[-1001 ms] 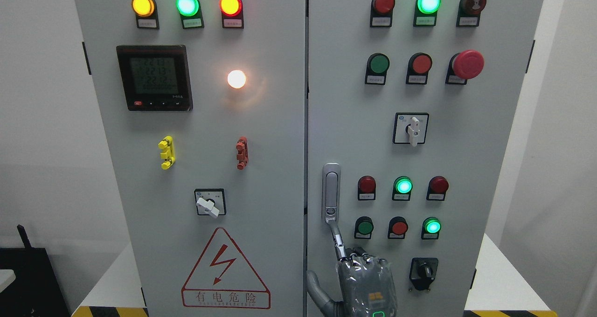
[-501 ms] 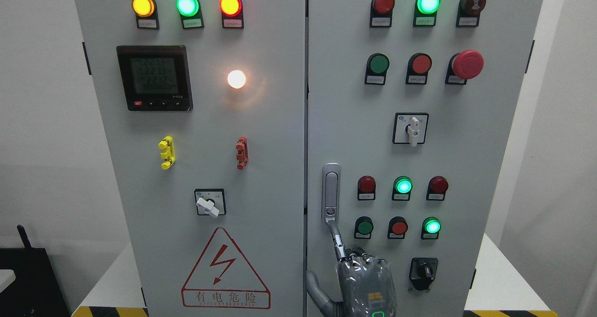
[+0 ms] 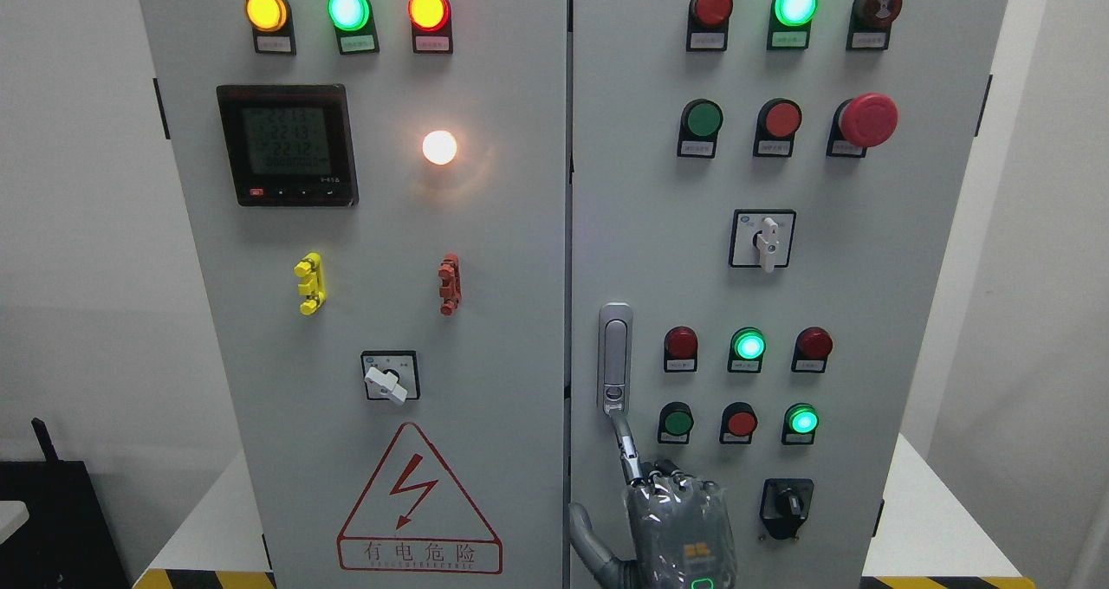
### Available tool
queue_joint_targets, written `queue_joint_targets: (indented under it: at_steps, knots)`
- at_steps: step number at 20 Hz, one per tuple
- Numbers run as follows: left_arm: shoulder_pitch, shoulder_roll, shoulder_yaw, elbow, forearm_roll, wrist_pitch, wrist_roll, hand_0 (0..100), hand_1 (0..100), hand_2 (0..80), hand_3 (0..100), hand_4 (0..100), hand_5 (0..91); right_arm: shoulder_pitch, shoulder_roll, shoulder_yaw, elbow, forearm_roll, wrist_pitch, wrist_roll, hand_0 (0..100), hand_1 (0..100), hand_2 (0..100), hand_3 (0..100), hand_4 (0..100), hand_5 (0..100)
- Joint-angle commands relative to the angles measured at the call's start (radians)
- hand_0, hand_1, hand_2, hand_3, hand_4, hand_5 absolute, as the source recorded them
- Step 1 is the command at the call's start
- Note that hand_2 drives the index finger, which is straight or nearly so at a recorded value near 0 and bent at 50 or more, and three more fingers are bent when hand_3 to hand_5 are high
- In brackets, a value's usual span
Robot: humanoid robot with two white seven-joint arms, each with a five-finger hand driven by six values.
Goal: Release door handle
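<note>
Standing across the whole view: a grey cabinet with two doors. On the left door (image 3: 502, 251), along the top edge, three lit lamps in yellow (image 3: 265, 10), green (image 3: 347, 9) and red (image 3: 428, 9). Below them a dark meter display (image 3: 287, 145), and beside it a glowing white lamp (image 3: 439, 146). Lower down, a yellow clip (image 3: 308, 283), a red clip (image 3: 449, 284) and a small rotary switch (image 3: 390, 377). Near the bottom edge, a red warning triangle (image 3: 418, 502).

On the right door (image 3: 901, 312), just beside its left edge and a little below the middle, the door handle (image 3: 614, 359), upright and flat against the door. Directly under it, at the bottom edge, the right hand (image 3: 680, 528), seen from its back. Index finger (image 3: 625, 450) stretched up, its tip touching the lower end of the handle. Other fingers folded, closing around nothing. Thumb (image 3: 585, 528) held apart to the left.

Further right, rows of round lamps and buttons. Near the upper right corner, a red mushroom button (image 3: 869, 119). Below it a white selector switch (image 3: 763, 239), and near the bottom edge a black knob (image 3: 787, 507).
</note>
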Motion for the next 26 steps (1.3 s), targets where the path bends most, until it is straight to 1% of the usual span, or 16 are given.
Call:
queue_joint_targets:
  at_steps: [1, 5, 26]
  knots:
    - [0.031, 0.000, 0.000, -0.031, 0.000, 0.000, 0.001, 12, 39, 0.0, 0, 0, 0.0, 0.000, 0.000, 0.000, 0.000, 0.000, 0.001, 0.002, 37, 16, 0, 86, 84, 98]
    - [0.031, 0.000, 0.000, -0.031, 0.000, 0.000, 0.001, 12, 39, 0.0, 0, 0, 0.0, 0.000, 0.000, 0.000, 0.000, 0.000, 0.001, 0.017, 37, 16, 0, 86, 84, 98]
    - [0.031, 0.000, 0.000, -0.031, 0.000, 0.000, 0.001, 12, 39, 0.0, 0, 0, 0.0, 0.001, 0.000, -0.002, 0.000, 0.000, 0.003, 0.020, 36, 16, 0, 87, 84, 98]
